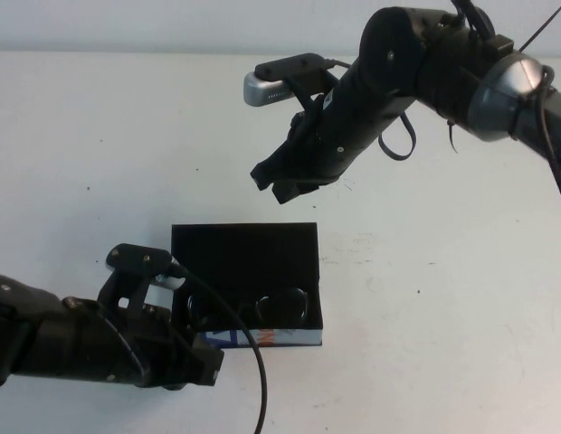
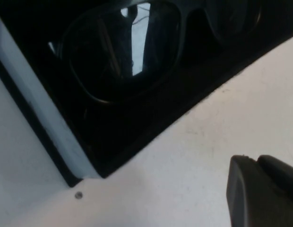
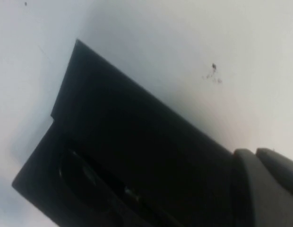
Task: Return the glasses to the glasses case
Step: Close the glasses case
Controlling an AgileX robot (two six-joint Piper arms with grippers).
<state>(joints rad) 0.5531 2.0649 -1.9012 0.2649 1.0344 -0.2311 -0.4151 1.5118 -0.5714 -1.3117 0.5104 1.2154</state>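
Note:
The black glasses case (image 1: 244, 246) lies open in the middle of the table, lid flat toward the far side, white printed front edge toward me. The dark glasses (image 1: 249, 309) lie inside it, lenses toward the front. My left gripper (image 1: 211, 361) is shut and empty, low on the table at the case's front left corner. In the left wrist view the glasses (image 2: 123, 47) sit behind the case's white edge (image 2: 42, 118), and the left gripper (image 2: 256, 160) is beside it. My right gripper (image 1: 271, 183) is shut and empty, raised above the lid's far edge. The right wrist view shows the case (image 3: 137, 142) below the right gripper (image 3: 255, 152).
The white table (image 1: 443, 298) stretches bare to the right of the case and at the far left. A black cable (image 1: 255, 362) from the left arm loops across the case's front edge. The right arm comes in from the far right corner.

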